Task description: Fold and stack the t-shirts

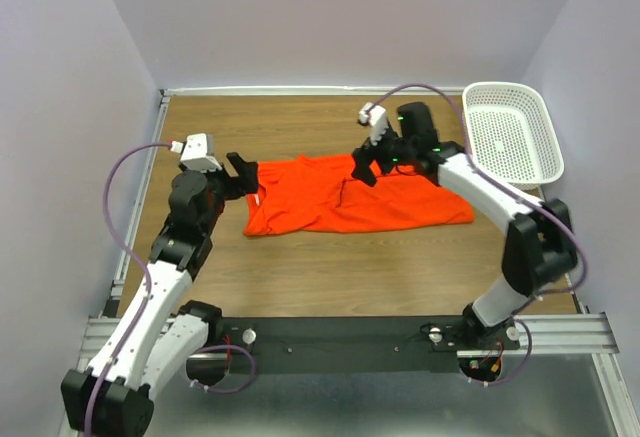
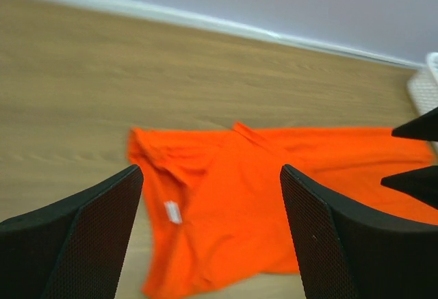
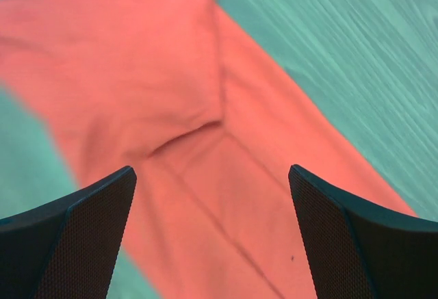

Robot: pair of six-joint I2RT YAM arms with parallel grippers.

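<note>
The orange-red t-shirt [image 1: 400,202] lay flat on the wooden table [image 1: 330,272], near its middle, spread as a long band running left to right. In the top view its left part sat a little wider than the rest. A small white label [image 2: 172,211] showed near that end in the left wrist view.

The left gripper [image 1: 243,172] stood at the shirt's left end, close to the far left corner of the cloth. Its two black fingers [image 2: 89,230] were spread wide apart. Nothing lay between them, and the t-shirt [image 2: 233,203] showed in the gap beyond, apart from the pads. They gripped nothing.

The right gripper [image 1: 365,169] hung over the far edge of the shirt, roughly at the middle of its length. Its fingers [image 3: 75,237] were also spread wide, and they held nothing. Between them the t-shirt [image 3: 171,73] appeared as an upper layer of fabric lying over a lower one, with a soft crease where the upper layer ended. The fingertips were clear of the cloth. The tips of the right gripper also poked in at the right edge of the left wrist view, parted.

A white perforated plastic basket [image 1: 548,152] sat at the far right corner of the table, close to the shirt's right end.
</note>
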